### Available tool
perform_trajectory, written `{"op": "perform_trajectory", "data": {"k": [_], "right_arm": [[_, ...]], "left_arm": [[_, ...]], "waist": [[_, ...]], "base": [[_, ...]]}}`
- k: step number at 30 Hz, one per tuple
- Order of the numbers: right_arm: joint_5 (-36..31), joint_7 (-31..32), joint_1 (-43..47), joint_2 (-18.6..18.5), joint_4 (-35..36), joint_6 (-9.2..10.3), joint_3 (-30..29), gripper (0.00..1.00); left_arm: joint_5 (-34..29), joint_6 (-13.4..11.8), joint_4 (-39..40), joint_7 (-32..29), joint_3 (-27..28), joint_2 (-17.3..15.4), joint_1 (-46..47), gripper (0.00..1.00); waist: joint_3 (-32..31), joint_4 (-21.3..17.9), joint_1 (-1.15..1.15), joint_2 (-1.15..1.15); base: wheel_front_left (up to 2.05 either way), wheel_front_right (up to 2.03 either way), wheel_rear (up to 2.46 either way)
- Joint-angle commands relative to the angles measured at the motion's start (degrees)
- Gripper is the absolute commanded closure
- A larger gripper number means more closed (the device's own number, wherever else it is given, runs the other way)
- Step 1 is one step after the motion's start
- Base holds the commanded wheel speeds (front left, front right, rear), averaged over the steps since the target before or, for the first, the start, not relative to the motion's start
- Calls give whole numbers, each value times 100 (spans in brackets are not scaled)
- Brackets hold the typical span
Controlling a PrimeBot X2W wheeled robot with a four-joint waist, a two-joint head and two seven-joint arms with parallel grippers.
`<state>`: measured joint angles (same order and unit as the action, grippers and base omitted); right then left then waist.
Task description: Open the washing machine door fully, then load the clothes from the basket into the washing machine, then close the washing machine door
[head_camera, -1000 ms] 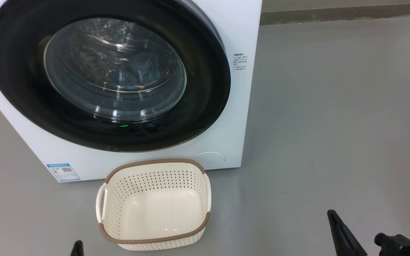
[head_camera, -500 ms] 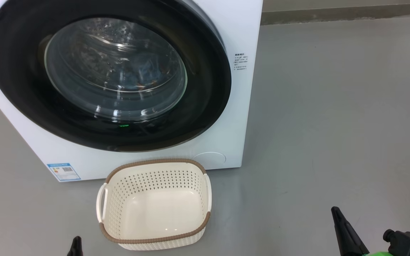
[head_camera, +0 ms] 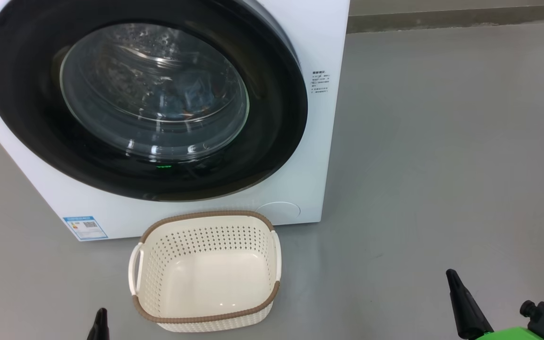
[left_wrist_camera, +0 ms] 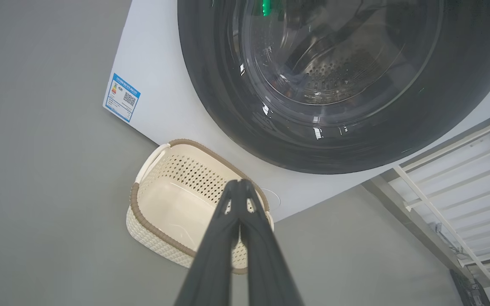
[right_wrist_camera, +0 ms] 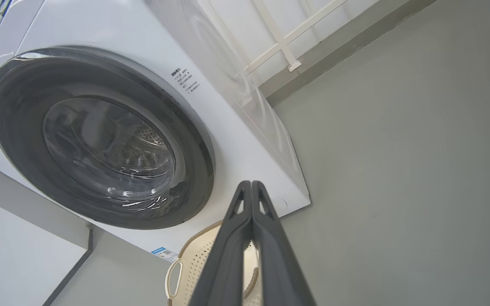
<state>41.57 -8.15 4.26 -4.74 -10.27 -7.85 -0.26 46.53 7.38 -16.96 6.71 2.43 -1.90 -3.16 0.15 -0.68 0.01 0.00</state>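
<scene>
Status: washing machine door [head_camera: 154,92] closed on the washing machine [head_camera: 321,42], blue clothes [head_camera: 195,98] dimly visible behind its glass, basket [head_camera: 206,215] empty on the floor [head_camera: 442,141] just in front, my left hand [left_wrist_camera: 240,182] and right hand [right_wrist_camera: 250,183] both pinched shut, holding nothing.

Smooth grey floor [head_camera: 442,141], white railing [left_wrist_camera: 462,170]

A smooth, matt grey floor [head_camera: 442,141] runs from near to far across the right side, with a faint small scuff [head_camera: 378,256] in it. Along its far edge lies a darker grey-brown skirting strip [head_camera: 461,19]. Just beyond the strip, at the far right, stands a white frame [right_wrist_camera: 279,38] of thin bars crossing at right angles.
</scene>
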Motion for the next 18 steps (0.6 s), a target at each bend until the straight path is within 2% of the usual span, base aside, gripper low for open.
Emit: {"op": "perform_trajectory", "data": {"k": [1, 18], "right_arm": [[258, 42, -277, -47, 109, 14, 14, 100], [1317, 299, -434, -37, 10, 19, -67, 100]], "left_arm": [[204, 5, 159, -46, 117, -79, 242, 100], [1123, 6, 187, -316, 180, -83, 388, 100]], "waist": [[0, 2, -1, 0], [0, 16, -1, 0]], "base": [[0, 0, 0], [0, 0, 0]]}}
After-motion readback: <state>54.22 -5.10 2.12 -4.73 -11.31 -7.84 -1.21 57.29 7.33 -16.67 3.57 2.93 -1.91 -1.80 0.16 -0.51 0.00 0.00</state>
